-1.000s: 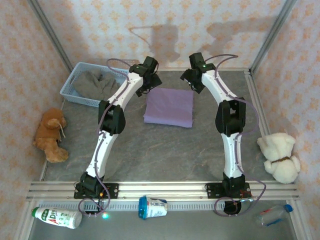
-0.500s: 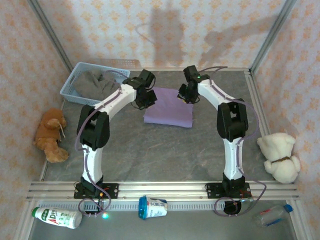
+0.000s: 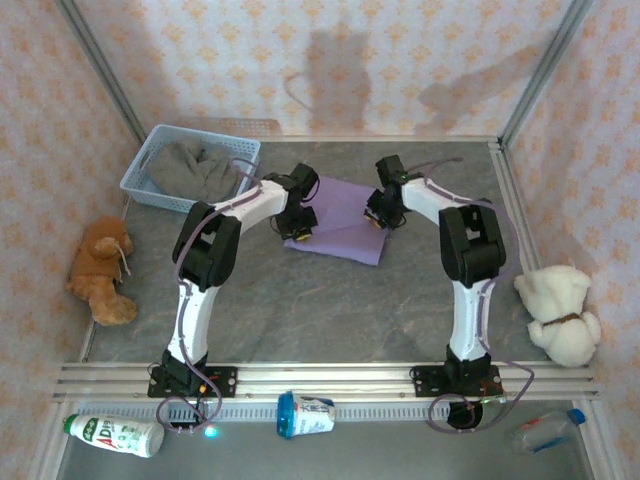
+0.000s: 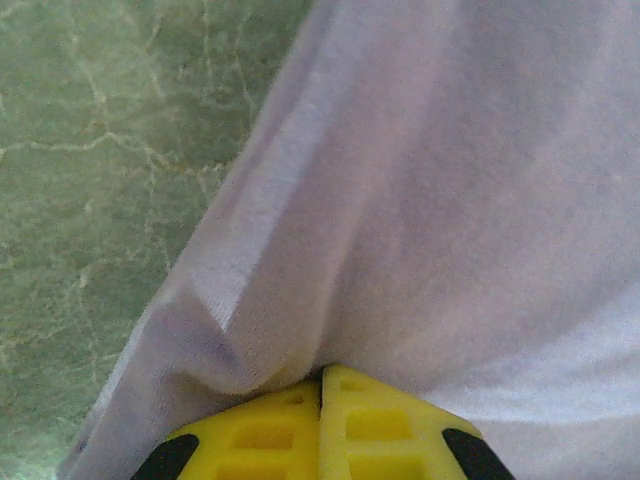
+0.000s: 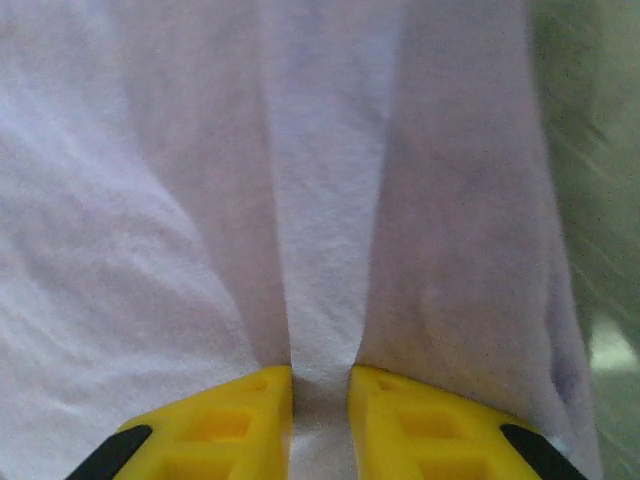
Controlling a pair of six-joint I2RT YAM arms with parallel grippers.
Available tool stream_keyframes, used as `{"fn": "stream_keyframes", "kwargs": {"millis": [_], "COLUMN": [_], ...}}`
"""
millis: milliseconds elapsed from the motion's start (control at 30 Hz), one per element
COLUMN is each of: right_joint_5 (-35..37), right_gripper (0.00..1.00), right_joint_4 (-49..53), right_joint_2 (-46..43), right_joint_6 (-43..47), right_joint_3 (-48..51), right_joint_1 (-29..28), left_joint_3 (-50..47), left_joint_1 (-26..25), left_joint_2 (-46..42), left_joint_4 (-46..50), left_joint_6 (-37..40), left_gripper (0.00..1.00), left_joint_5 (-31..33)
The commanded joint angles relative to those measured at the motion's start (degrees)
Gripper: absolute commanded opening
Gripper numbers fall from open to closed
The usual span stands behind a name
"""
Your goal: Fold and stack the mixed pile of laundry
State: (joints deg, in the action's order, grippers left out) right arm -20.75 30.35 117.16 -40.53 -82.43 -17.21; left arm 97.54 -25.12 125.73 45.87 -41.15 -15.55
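At the left edge of the grey stone-patterned table sits a brown plush bear. In the far-left corner a light blue plastic basket holds the dull grey top, crumpled and unfolded.

Near the middle of the far edge the lavender-purple T-shirt lies as a folded rectangle, its near side pulled askew. The left gripper is at the shirt's left side. In the wrist view its yellow fingers are pressed together with a ridge of purple cloth bunched at their tips. It seems to be pinching the shirt, though the bite itself is hidden. The right gripper is at the shirt's right side, its fingers nearly together on a pleat of the cloth. A cream plush bear sits at the right edge.

The task looks less than half done. The T-shirt is mid-fold, the grey top has not been started, and nothing is stacked.

Count: two garments, one basket, two plush bears, two grippers.
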Motion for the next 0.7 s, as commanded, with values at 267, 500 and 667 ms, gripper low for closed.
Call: {"fn": "stream_keyframes", "kwargs": {"millis": [267, 500, 667], "right_joint_5": [4.9, 14.1, 19.6], "right_gripper": [0.45, 0.67, 0.8], "right_joint_4": [2.8, 15.1, 21.1], "right_joint_2": [-18.0, -12.3, -3.5], "right_joint_6": [-5.9, 6.4, 10.1], "right_joint_3": [16.1, 1.4, -10.0], "right_joint_1": [-6.1, -10.3, -15.3], "left_joint_3": [34.2, 44.5, 31.9], "left_joint_1": [0.6, 4.3, 8.7], "left_joint_2": [18.7, 16.9, 5.8], "left_joint_4": [11.9, 13.9, 10.9], "left_joint_6": [10.2, 10.8, 10.8], "left_gripper": [0.54, 0.91, 1.0], "left_joint_5": [-3.3, -7.7, -6.4]}}
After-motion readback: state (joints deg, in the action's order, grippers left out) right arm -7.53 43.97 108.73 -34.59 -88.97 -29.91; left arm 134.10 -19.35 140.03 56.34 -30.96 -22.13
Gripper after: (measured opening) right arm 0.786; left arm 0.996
